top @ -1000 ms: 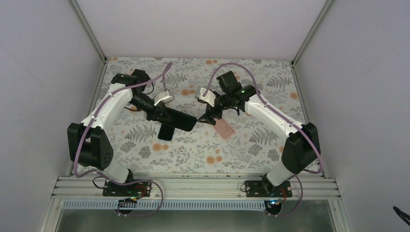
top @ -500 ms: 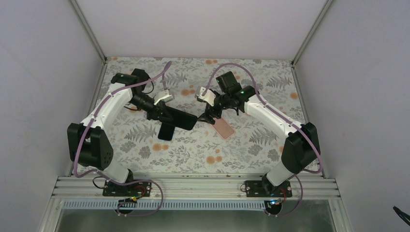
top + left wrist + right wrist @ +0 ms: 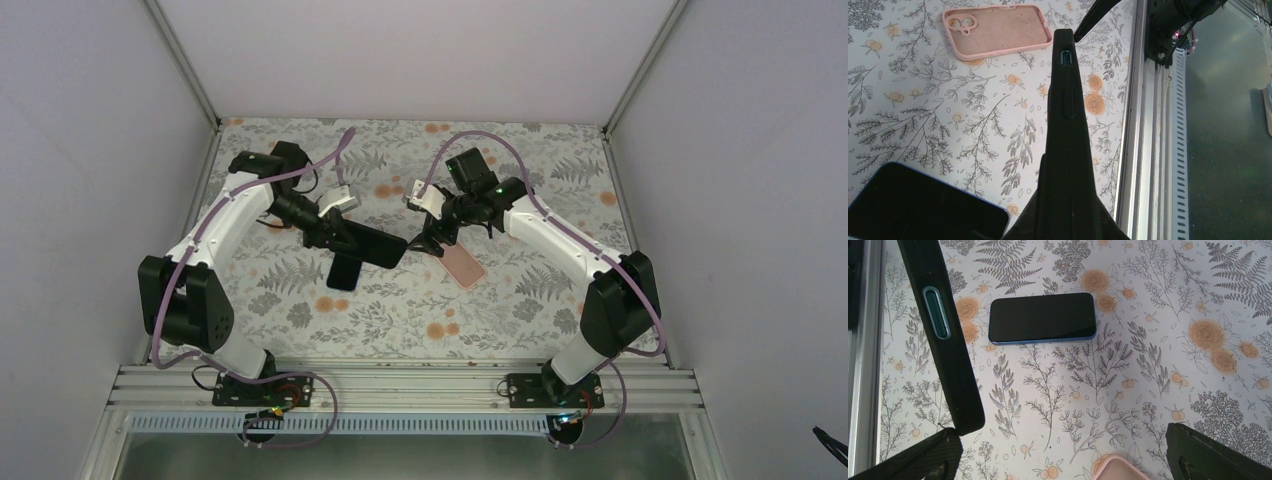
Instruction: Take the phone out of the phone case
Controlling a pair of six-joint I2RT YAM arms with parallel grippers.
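My left gripper is shut on a black phone case and holds it on edge above the table. In the left wrist view the case runs straight up from my shut gripper, and teal shows in a side slot. My right gripper is open at the case's free end. In the right wrist view the case stands at the left, its end beside my left fingertip. The open right gripper holds nothing.
A bare dark phone with a blue rim lies flat below the held case. An empty pink case lies under the right gripper. The metal rail runs along the near edge.
The right gripper has stayed nearly still at the end of the black case. The left gripper still holds the case in nearly the same place.
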